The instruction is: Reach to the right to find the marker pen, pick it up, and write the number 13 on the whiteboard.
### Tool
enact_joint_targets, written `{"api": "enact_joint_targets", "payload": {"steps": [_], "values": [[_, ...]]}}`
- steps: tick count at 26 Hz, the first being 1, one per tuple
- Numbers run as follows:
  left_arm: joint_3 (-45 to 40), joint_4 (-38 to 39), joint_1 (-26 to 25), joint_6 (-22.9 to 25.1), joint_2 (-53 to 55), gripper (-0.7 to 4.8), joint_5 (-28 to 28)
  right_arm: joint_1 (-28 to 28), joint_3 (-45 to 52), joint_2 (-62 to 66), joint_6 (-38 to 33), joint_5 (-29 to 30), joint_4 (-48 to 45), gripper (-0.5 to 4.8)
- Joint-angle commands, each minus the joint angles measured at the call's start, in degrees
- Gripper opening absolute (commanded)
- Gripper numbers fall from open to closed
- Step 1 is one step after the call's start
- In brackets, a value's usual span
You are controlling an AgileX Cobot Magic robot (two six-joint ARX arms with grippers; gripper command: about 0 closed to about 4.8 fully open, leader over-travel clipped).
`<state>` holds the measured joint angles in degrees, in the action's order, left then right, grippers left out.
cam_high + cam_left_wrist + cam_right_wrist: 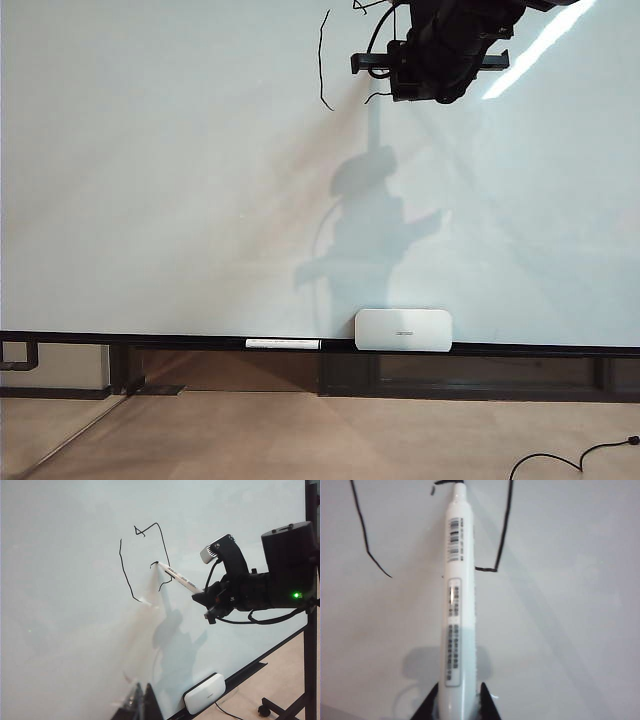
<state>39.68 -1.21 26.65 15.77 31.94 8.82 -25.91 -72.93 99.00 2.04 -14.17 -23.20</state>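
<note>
The right gripper (456, 700) clamps the pen (456, 595), whose tip beyond the jaws touches the whiteboard (150, 200) amid the half-drawn 13 (145, 560). The arm reaches high. The left gripper is shut. A white box (403, 329) sits on the rail below.

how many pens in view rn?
2. One white marker pen held in the right gripper, tip on the glossy whiteboard; one white pen-like stick lying on the dark rail beside the white box.

The whiteboard (150, 180) is smooth and glossy; the marker pen (457, 605) has a white, smooth plastic-looking barrel with printed labels.
</note>
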Motion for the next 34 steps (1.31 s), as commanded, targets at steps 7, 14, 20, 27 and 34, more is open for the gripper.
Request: {"api": "enact_joint_targets", "payload": {"steps": [7,14,20,27,34], "values": [[0.4,-0.5,0.0,0.7,-0.2,-0.06,0.0,0.1,-0.3,-1.7,-0.3,-5.2,1.1,-0.06],[0.4,-0.5,0.0,0.8,-0.2,-0.06,-0.1,0.1,-0.3,-1.7,-0.3,-5.4,1.3,-0.06],[0.4,-0.5,0.0,0.8,-0.2,-0.06,-0.3,0.1,-0.3,-1.7,-0.3,-6.8,2.0,-0.06],[0.4,-0.1,0.0,1.2,-0.2,-0.06,-1.6,0.1,-0.3,-1.8,-0.3,-6.7,2.0,-0.06],[0.4,1.2,0.0,1.4,-0.7,-0.06,-5.5,0.1,-0.3,-5.1,-0.5,-6.7,3.5,-0.06]]}}
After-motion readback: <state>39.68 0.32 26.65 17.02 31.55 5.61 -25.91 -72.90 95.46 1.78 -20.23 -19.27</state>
